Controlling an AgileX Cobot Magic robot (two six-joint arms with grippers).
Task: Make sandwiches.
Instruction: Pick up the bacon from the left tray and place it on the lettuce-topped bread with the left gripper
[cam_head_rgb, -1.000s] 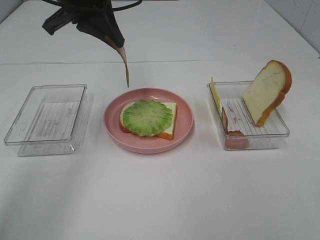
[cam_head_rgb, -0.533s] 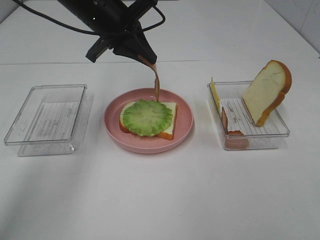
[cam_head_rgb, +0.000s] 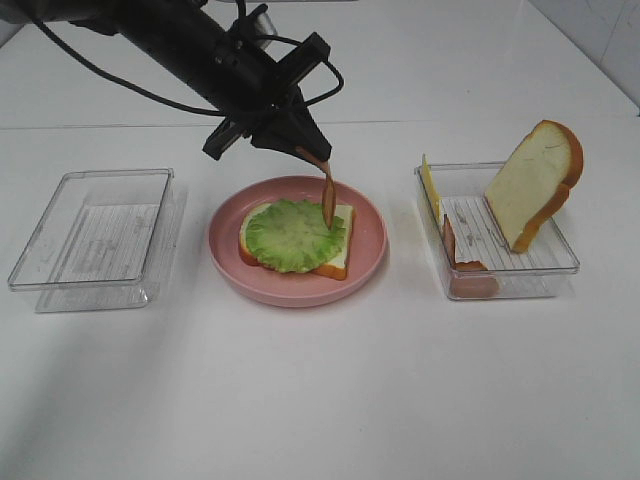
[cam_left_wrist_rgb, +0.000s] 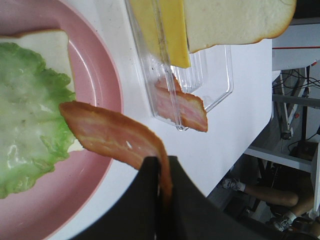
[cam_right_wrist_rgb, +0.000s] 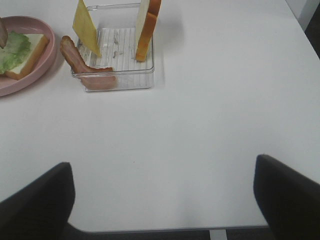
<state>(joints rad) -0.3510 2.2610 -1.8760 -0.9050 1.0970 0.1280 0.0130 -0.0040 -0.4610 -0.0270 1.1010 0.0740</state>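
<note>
As your left hand (cam_head_rgb: 303, 150) sweeps in from the back-left, it's pinched shut on the top end of a bacon strip (cam_head_rgb: 325, 195), which hangs straight down. A second ago that strip dangled beyond the far rim of the pink plate (cam_head_rgb: 372, 250). Now its lower tip is at the right side of the lettuce (cam_head_rgb: 290, 235), touching or just off (I can't tell which). The lettuce lies flat on the bottom bread slice (cam_head_rgb: 340, 255), so the stack is waiting on bacon. I'd judge you need to lay it flat, not drop it on end.

Further out, the right tray (cam_head_rgb: 560, 268) holds the second strip (cam_head_rgb: 472, 285) slumped in its near corner, the cheese slice (cam_head_rgb: 431, 190) upright and the top bread slice (cam_head_rgb: 530, 185) leaning. The left tray (cam_head_rgb: 100, 296) stands well apart. Your right hand (cam_right_wrist_rgb: 161, 165) is spread wide, holding nothing, over bare counter (cam_right_wrist_rgb: 200, 100). Nothing blocks the plate.
</note>
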